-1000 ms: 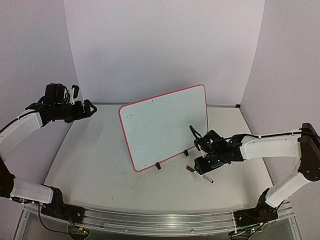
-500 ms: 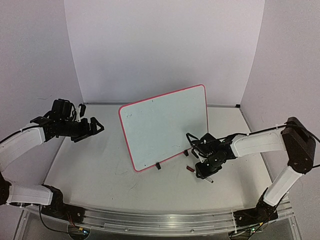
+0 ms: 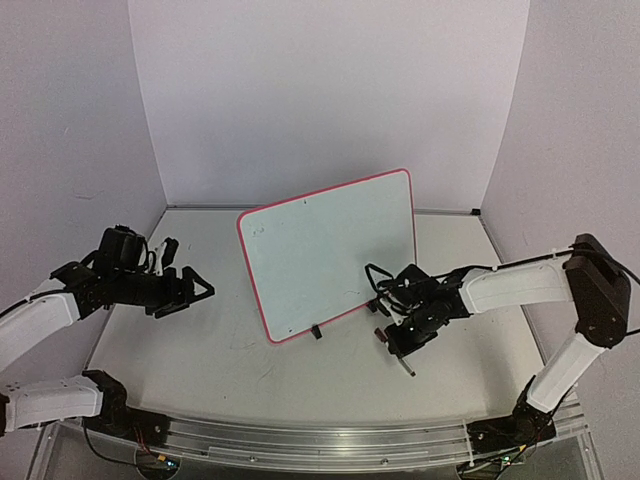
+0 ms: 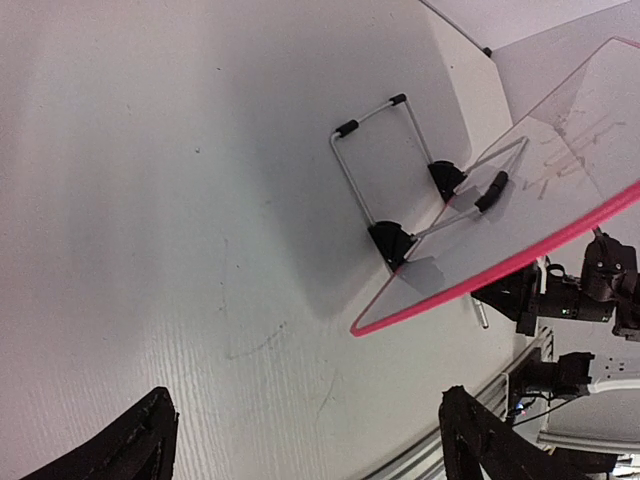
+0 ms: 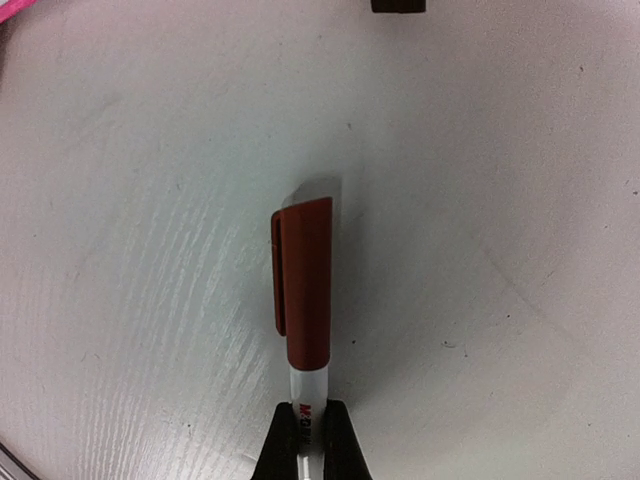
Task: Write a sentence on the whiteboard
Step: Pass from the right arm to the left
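My right claw (image 5: 310, 442) is pinched together on the white barrel of the marker (image 5: 305, 290), low against the bench (image 5: 120, 200). I hold it just behind the capped writing end, so that the tail end sticks out. The red-brown cap (image 5: 306, 275) is on, pointing away from me, and the pen looks to be lying flat on the bench, not yet lifted. From above, that claw (image 3: 402, 338) sits just in front of the lower right corner of the whiteboard (image 3: 330, 250), near it but not touching. The board stands mid-bench, propped on a wire stand (image 4: 365, 160) so its face leans back and tilts toward my right side, which I judge suits a pen coming in from there. Of the sentence I see nothing: the white face shows only a faint speck or smear, no words. My left claw (image 3: 188, 290) hangs over the bare left part of the bench, well apart from the board, and its own camera shows the dark fingers (image 4: 130, 450) spread wide with nothing between them. I take it that it waits there to pull the cap or steady the red frame, since one claw alone cannot uncap a pen. Writing cannot begin until the cap is off.
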You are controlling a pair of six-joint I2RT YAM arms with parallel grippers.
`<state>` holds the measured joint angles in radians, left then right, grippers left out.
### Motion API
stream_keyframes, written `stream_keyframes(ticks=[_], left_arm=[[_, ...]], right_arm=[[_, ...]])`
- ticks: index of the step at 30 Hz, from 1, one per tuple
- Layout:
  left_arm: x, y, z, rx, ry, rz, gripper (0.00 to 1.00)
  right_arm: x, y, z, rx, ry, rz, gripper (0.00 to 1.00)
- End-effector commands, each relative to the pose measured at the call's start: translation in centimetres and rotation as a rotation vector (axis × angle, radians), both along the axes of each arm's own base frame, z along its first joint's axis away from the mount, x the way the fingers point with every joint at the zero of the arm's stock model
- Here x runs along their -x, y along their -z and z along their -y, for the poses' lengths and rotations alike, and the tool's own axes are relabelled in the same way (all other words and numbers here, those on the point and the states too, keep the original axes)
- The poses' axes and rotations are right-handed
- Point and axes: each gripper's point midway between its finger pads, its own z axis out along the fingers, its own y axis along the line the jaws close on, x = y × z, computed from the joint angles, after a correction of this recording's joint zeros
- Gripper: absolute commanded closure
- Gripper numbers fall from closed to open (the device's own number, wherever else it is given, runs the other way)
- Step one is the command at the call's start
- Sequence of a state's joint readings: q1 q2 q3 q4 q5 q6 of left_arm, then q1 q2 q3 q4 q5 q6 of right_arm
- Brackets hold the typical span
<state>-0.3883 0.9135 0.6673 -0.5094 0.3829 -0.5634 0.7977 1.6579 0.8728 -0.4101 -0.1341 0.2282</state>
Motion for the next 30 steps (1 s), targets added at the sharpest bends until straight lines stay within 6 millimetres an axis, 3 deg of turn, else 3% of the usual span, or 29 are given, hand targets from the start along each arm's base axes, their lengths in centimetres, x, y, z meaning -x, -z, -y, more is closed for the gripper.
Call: stream_keyframes(ticks=[1,8,14,21,30], left_arm=[[3.8,-0.9,2.1,0.073,0.083,-0.042,0.13],[6.8,-2.9,5.1,0.180,0.200,-0.036,0.19],[8.7,-4.5,9.3,0.216,0.315,0.003,0.21],[9.9,-6.5,13.8,0.247,0.412,0.058,0.18],[10.2,-7.0,15.9,0.335,0.456,0.046,0.16]], right_arm=[[2.6,-5.1,-3.8,-0.137,-0.152,0.080,1.00],[5.7,-12.6,-9.8,-0.311,-0.289,0.193,1.00],[7.5,-16.6,-14.5,-0.389,-0.405,0.249,1.00],[9.3,-17.5,-18.1,-0.427,-0.523,0.232,1.00],[10.9,-17.7,-19.4,-0.449,-0.588,0.212,1.00]])
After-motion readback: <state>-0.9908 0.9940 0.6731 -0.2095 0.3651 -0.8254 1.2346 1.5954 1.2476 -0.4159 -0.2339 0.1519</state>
